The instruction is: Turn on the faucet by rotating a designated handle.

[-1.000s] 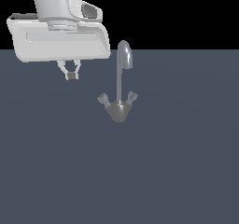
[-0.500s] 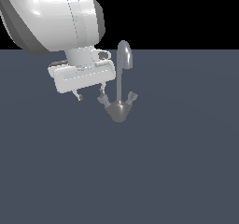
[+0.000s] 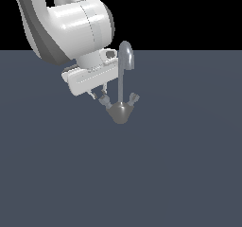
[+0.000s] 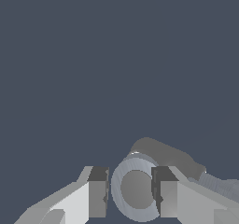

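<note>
I see end effector [image 4: 130, 190] fingers apart, straddling handle [image 4: 135, 189] knob, not clamped. Risk: fingers slip off rounded knob when pushing; faucet [image 3: 122, 96] spout close beside, collision possible.

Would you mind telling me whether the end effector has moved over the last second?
Yes. The end effector moved down and toward the exterior view's right, reaching the faucet at its handle.

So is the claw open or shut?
Open. In the wrist view the claw has a finger on each side of the handle, with gaps showing.

No readable text or markings anywhere.
</note>
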Motion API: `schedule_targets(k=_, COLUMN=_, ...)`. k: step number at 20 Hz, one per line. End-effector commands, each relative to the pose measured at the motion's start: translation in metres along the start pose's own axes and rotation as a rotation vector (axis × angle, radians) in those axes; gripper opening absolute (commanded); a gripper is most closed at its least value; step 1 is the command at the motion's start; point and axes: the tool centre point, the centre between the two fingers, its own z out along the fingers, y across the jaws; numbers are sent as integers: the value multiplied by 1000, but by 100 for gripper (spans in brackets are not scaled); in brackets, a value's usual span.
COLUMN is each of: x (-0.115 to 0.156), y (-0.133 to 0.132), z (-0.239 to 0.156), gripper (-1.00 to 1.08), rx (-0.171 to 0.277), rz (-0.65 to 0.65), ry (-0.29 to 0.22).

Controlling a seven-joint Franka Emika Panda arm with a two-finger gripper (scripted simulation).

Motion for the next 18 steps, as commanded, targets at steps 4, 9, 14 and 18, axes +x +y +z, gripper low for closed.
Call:
schedule_targets(k=4, x=-33, y=29, z=49, gripper=-4, rx=4, rz=-4, ry=-12)
schedule_targets(k=9, x=-19, y=-77, z=54, gripper=-30, rx=68, rz=-216, ry=35)
schedule_targets(k=14, x=-31, y=-111, z=56, gripper=54, rx=110, rz=-304, ry=10)
schedule_targets(k=18, x=-17, y=-131, z=38, gripper=35, rx=105, rz=-282, ry=96)
